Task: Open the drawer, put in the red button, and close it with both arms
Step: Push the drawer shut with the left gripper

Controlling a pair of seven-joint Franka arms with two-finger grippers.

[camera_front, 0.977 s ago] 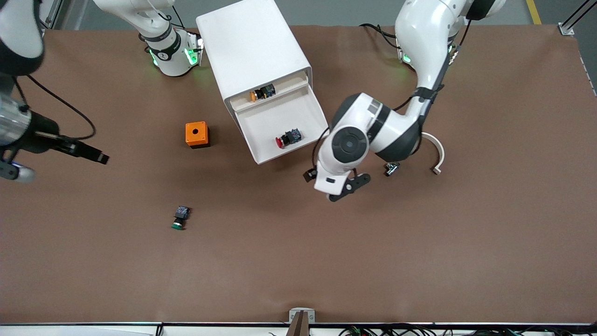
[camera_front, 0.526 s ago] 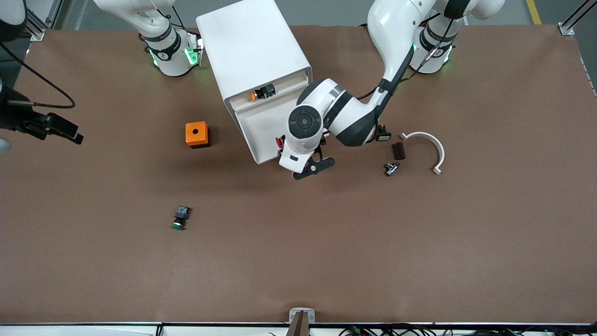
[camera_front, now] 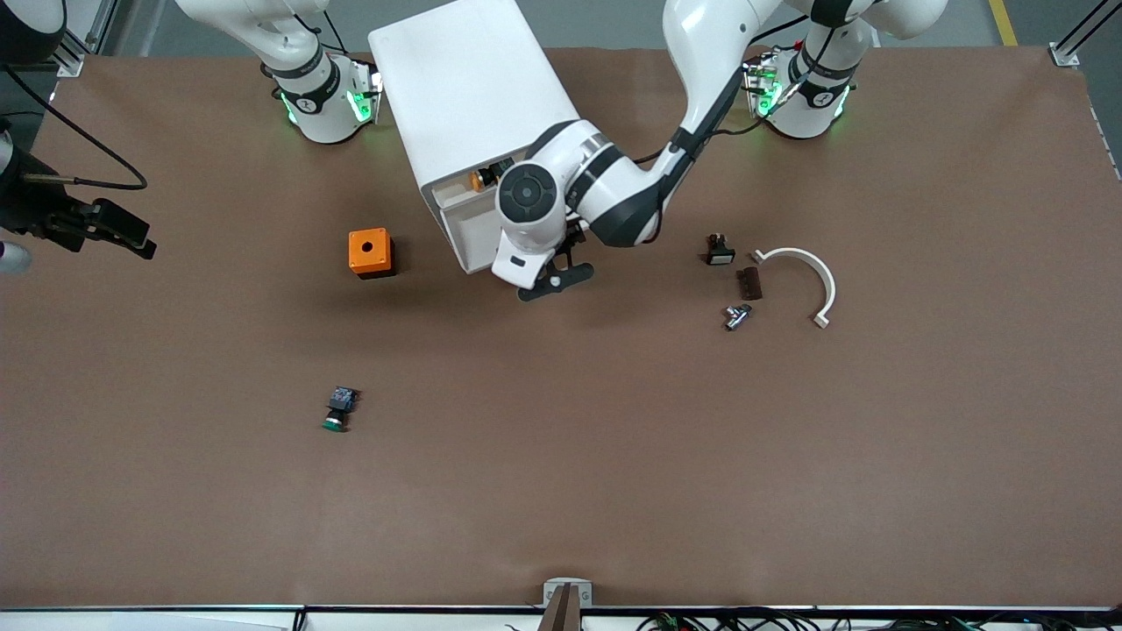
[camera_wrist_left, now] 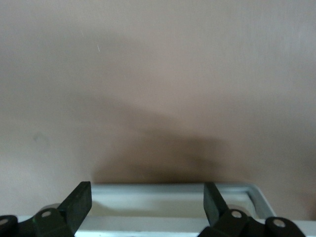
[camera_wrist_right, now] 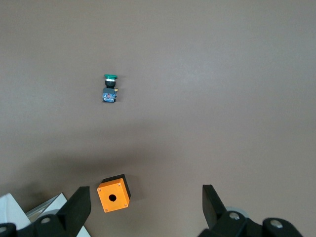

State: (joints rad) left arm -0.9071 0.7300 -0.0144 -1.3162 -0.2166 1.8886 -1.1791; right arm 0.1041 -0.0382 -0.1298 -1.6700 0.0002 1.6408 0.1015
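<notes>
The white cabinet (camera_front: 473, 88) stands at the robots' side of the table with its lower drawer (camera_front: 463, 230) part way out. The red button is hidden under the left arm. My left gripper (camera_front: 536, 282) is open at the drawer's front rim; in the left wrist view the rim (camera_wrist_left: 168, 196) lies between the open gripper's (camera_wrist_left: 147, 203) fingers. My right gripper (camera_front: 131, 238) is open and empty, up over the right arm's end of the table, and is also open in its own view (camera_wrist_right: 146, 207). A yellow-capped button (camera_front: 480, 180) lies in the upper tier.
A small orange box (camera_front: 370, 252) (camera_wrist_right: 113, 193) stands beside the cabinet toward the right arm's end. A green-capped button (camera_front: 337, 410) (camera_wrist_right: 109, 89) lies nearer the front camera. A white curved piece (camera_front: 802, 267) and small parts (camera_front: 736, 315) lie toward the left arm's end.
My left arm has swung from beside the drawer to its front rim, and the drawer has slid part way into the cabinet, covering the red button. My right gripper has drawn back.
</notes>
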